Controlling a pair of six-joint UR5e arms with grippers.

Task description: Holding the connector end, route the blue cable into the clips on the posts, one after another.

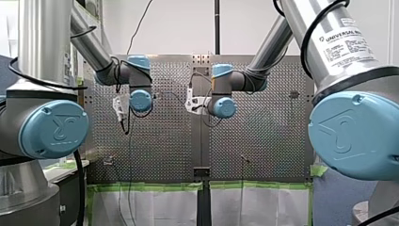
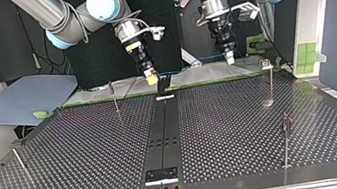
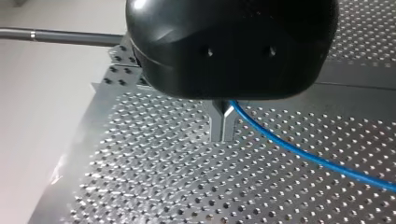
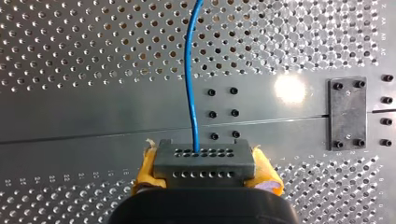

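In the right wrist view my right gripper (image 4: 203, 161) is shut, its yellow pads (image 4: 145, 168) pressing both sides of a grey connector block (image 4: 203, 156). The blue cable (image 4: 189, 70) leaves the block and runs ahead over the perforated table. The metal fingers (image 3: 217, 126) of my left gripper (image 3: 223, 136) are shut on the blue cable (image 3: 303, 154), which trails off to one side just above the table. In the top view both grippers hang over the far edge, my right gripper (image 2: 151, 78) left of my left gripper (image 2: 229, 56). Thin posts (image 2: 113, 96) (image 2: 272, 81) (image 2: 288, 137) stand on the table.
A fourth post (image 2: 20, 163) leans near the top view's left edge. A dark centre strip carries small black plates (image 2: 161, 175) (image 4: 346, 113). A grey-blue sheet (image 2: 20, 99) lies beyond the table's far left corner. Green tape (image 1: 150, 186) lines the table's edge in the front view.
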